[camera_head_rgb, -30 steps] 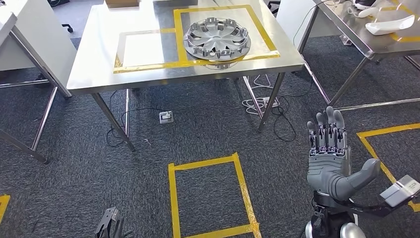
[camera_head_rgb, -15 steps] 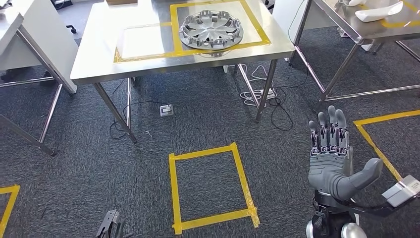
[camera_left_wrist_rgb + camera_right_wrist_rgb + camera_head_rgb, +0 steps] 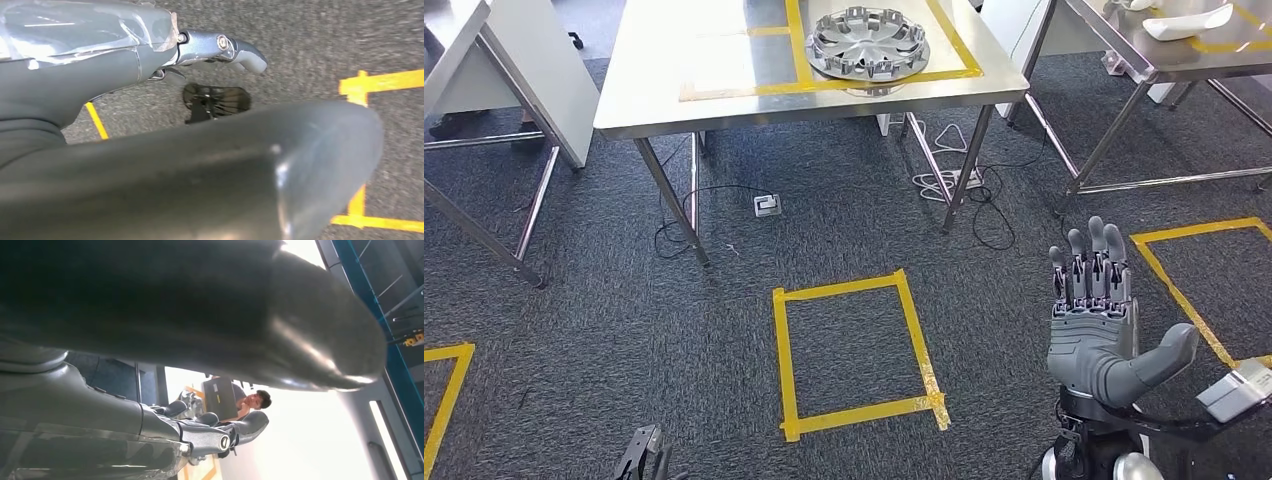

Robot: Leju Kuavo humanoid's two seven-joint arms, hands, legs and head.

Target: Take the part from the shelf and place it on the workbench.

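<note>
Dark grey carpet floor (image 3: 604, 330) marked with tape, seen from where I stand.

A yellow tape rectangle (image 3: 856, 352) lies ahead of me, with more yellow tape outlines at either side. Black and white cables (image 3: 969, 200) trail beside a small white floor socket box (image 3: 768, 205). A white curved moulded piece (image 3: 1189, 24) rests on the steel side table (image 3: 1124, 45) to my right.

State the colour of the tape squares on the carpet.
Yellow tape, clearest in the head view.
</note>
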